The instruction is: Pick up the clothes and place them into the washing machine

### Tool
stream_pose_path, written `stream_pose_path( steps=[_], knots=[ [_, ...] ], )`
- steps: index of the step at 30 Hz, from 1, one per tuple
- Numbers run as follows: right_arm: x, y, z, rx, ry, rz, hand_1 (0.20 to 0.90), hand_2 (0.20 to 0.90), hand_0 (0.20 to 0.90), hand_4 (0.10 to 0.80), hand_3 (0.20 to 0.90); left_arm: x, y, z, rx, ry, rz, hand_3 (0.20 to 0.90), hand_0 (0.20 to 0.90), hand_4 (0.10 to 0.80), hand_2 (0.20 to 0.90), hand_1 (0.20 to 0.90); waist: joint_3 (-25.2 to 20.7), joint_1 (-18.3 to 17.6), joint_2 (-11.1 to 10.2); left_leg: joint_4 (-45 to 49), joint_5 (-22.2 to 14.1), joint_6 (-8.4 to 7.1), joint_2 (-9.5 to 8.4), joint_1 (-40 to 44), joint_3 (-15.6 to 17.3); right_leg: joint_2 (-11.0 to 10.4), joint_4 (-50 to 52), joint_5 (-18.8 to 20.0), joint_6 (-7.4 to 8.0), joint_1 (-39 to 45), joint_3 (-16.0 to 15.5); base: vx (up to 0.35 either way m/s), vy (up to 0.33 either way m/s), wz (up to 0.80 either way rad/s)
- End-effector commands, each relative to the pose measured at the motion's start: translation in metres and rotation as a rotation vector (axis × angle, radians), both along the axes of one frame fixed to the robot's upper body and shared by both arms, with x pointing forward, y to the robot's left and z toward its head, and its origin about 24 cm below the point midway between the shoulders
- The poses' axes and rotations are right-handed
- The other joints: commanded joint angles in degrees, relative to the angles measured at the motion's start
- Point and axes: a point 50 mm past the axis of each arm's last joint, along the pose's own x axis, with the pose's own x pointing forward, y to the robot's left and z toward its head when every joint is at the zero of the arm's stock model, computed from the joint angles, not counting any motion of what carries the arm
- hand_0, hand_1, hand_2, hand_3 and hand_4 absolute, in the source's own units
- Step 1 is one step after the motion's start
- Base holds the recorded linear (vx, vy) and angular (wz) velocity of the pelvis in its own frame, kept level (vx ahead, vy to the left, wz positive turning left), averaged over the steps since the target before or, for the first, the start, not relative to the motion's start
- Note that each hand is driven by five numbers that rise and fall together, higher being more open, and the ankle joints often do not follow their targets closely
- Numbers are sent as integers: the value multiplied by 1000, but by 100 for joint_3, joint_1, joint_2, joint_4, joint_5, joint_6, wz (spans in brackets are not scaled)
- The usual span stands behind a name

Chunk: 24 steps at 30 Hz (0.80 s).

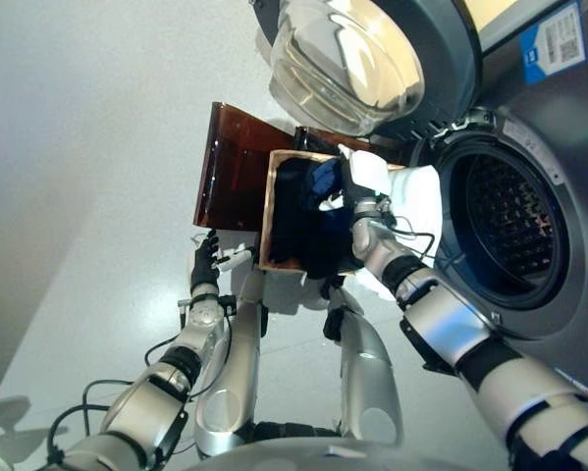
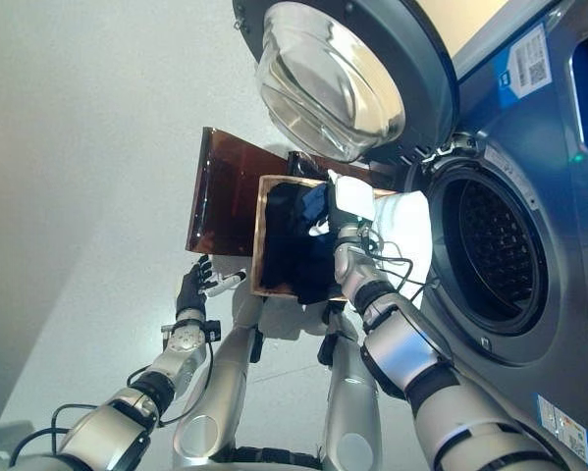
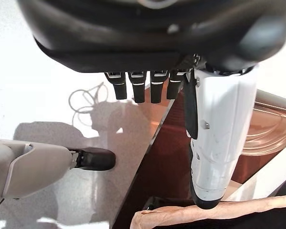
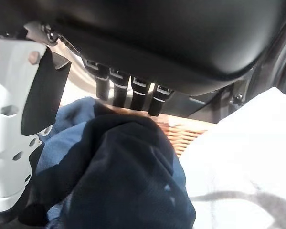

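Dark navy-blue clothes fill the woven rectangular basket — right hand reaching in, fingers straight; left hand relaxed.

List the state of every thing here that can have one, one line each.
Washing machine door: swung wide open.
Drum: nothing visible inside.
Basket: holds dark clothes.
White cloth: between the basket and the washing machine.
Right hand: over the basket, fingers reaching onto the dark clothes.
Left hand: open, holding nothing.
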Motion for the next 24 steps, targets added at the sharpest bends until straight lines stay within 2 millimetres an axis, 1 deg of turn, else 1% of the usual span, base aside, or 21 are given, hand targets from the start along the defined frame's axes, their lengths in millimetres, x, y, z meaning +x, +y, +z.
stream_pose_path(
  steps=[1,6,8,12,17,20,21,22,24],
  knots=[
    [2,-1,12,39,-82,11,900,900,900,800,900,-1,2,0,9,-21,43,900,900,800,900,900,-57,-124,-94,339,-394,-281,4,84,183,-497,-307,204,353,484,205,14,-10,-5],
    [3,9,25,87,-149,54,900,900,900,800,900,-6,9,-6,26,12,60,900,900,800,900,900,-160,-143,-171,340,-443,-272,23,302,187,-494,-315,181,363,701,208,9,-3,-1],
    [3,17,32,116,-181,89,900,900,900,800,900,-10,13,-11,32,36,79,900,900,800,900,900,-239,-171,-206,318,-463,-270,33,407,196,-488,-349,179,367,804,217,0,0,0],
    [-2,27,31,148,-195,138,900,900,900,800,900,-20,21,-21,48,93,108,900,900,800,900,900,-400,-221,-274,251,-477,-261,42,572,198,-490,-409,178,389,965,221,20,1,-5],
    [-12,32,13,172,-153,162,900,900,900,800,900,-37,33,-36,60,170,153,900,900,800,900,900,-590,-275,-374,174,-514,-216,50,783,255,-463,-471,199,408,1090,294,11,7,-2],
    [-17,31,-3,177,-95,156,900,900,900,800,900,-45,37,-42,60,202,168,900,900,800,900,900,-669,-284,-416,146,-552,-181,50,894,302,-451,-461,210,426,1113,348,4,18,-12],
    [-17,31,-3,177,-95,156,900,900,900,800,900,-45,37,-42,60,202,168,900,900,800,900,900,-668,-283,-416,146,-552,-181,50,895,302,-451,-461,210,426,1113,348,-1,14,-19],
    [-20,31,-11,184,-58,157,900,900,900,800,900,-48,41,-44,61,216,183,900,900,800,900,900,-697,-291,-454,161,-570,-166,60,923,324,-459,-456,211,433,1132,375,-11,7,-18],
    [-22,27,-20,176,-17,137,900,900,900,800,900,-48,43,-44,63,216,185,900,900,800,900,900,-701,-283,-458,181,-570,-154,55,923,322,-458,-449,206,425,1121,400,-15,8,-10]
  ],
)
